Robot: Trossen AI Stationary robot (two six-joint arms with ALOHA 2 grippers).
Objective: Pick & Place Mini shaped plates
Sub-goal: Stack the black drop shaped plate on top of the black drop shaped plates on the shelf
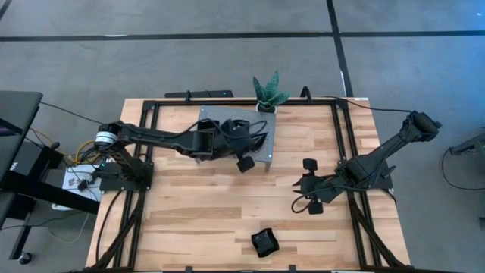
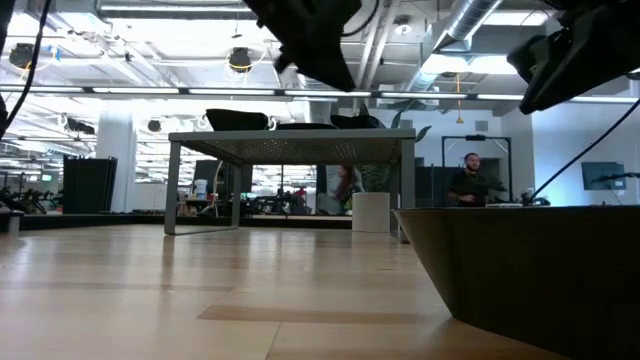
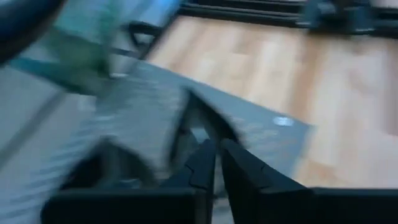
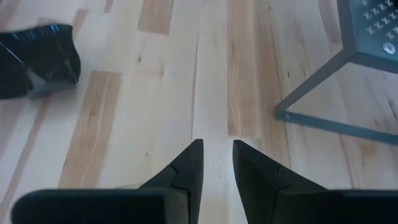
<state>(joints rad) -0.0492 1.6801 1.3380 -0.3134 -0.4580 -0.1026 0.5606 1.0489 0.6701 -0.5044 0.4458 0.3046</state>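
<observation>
A grey perforated stand point(image 1: 216, 114) sits at the table's far middle. Black mini shaped plates point(image 2: 237, 120) lie on its top. My left gripper point(image 3: 217, 152) hovers over the stand's near right part point(image 1: 254, 145), its fingers close together, with a dark plate point(image 3: 208, 115) past their tips; this view is blurred. A small stack of black plates point(image 1: 264, 243) rests on the wood by the near edge and shows in the right wrist view point(image 4: 37, 59). My right gripper point(image 4: 217, 152) hangs open above bare wood, right of the stand point(image 1: 301, 186). My left gripper has nothing pinched between its fingertips point(image 3: 202, 163). The plate past the tips point(image 3: 205, 124) lies on the stand's top. The fingers slant down from the table's left.
A green potted plant point(image 1: 269, 92) stands at the stand's far right corner. The stand's leg point(image 4: 323, 93) is just ahead of my right gripper. A black frame point(image 1: 345, 152) runs round the table. Open wood lies between the stand and the near edge.
</observation>
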